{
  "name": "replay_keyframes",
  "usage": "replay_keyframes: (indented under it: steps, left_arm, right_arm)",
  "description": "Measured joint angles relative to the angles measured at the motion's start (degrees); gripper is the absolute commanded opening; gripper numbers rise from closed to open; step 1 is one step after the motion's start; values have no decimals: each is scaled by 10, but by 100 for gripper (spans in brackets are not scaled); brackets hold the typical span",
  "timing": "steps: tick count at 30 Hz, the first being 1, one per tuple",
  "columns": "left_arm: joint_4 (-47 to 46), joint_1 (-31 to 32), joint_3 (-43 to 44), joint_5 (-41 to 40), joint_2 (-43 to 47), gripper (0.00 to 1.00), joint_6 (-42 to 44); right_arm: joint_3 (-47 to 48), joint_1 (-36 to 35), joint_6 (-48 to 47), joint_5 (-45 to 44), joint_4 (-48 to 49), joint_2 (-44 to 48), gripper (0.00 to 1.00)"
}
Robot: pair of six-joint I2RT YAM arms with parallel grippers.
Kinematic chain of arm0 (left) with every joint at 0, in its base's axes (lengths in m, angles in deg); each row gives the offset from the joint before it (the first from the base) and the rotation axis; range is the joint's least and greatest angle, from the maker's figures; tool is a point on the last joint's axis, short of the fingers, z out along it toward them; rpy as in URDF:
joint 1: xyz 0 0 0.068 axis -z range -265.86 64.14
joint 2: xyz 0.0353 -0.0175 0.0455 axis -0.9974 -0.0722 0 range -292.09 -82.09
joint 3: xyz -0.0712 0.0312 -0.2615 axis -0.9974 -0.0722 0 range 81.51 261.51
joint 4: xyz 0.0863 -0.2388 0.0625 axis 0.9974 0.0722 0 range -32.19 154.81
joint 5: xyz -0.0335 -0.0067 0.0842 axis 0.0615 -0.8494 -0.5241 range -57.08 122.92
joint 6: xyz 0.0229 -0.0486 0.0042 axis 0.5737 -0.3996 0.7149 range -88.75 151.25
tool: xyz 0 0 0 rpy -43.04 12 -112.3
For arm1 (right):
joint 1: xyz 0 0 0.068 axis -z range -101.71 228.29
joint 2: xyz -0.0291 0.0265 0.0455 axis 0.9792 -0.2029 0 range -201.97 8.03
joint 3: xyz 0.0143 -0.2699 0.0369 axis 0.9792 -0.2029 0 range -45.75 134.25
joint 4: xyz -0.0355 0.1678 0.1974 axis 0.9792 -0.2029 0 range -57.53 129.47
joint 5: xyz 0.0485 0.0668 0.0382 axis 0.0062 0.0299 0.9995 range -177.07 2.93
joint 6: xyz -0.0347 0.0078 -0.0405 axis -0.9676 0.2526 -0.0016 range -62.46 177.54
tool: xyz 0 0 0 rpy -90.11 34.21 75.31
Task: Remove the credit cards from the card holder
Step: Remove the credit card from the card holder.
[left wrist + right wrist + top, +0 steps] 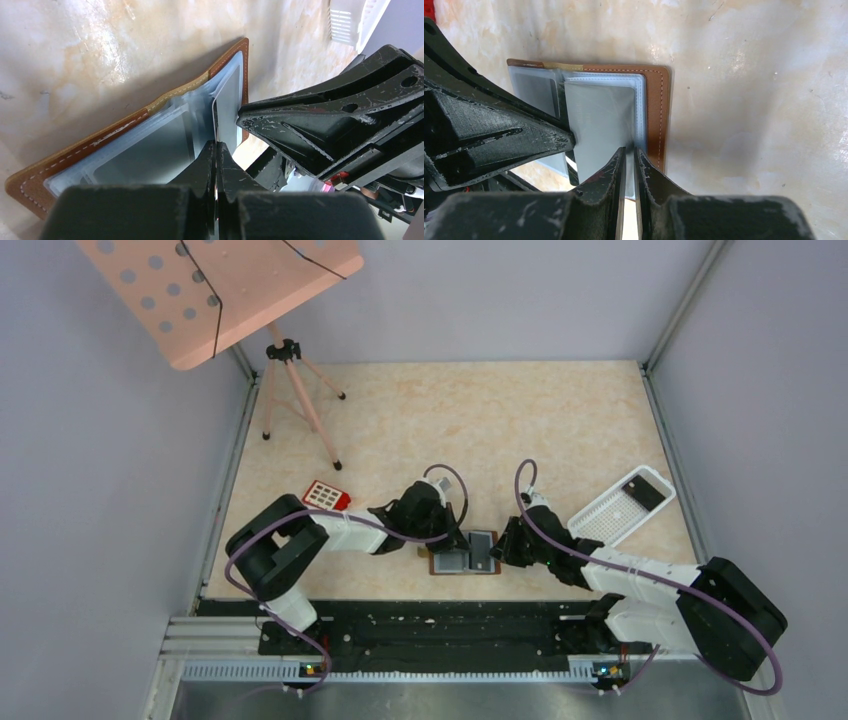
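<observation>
Evidently early: the card holder (455, 562) lies open, left tool (217, 146) pressed together, right tool (629, 151) holding the card (599, 115) holder's right side at 6 o'clock.

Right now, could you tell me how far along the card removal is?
Done: the card holder lies open; a dark card-like piece sits in the white tray. In hand: left claw pinches the holder's inner leaf, right claw holds the holder's right side. Remaining: pulling a card free.

Left gripper (461, 539) and right gripper (503, 548) crowd the card holder (452, 562); far tabletop (470, 420) lies open.
</observation>
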Motion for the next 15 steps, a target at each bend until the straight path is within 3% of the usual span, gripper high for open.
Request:
replay_keyframes:
  steps: [15]
  left_arm:
    - [2, -16, -32, 9, 37, 0, -1]
  right_arm:
    - [0, 3, 5, -2, -2, 0, 10]
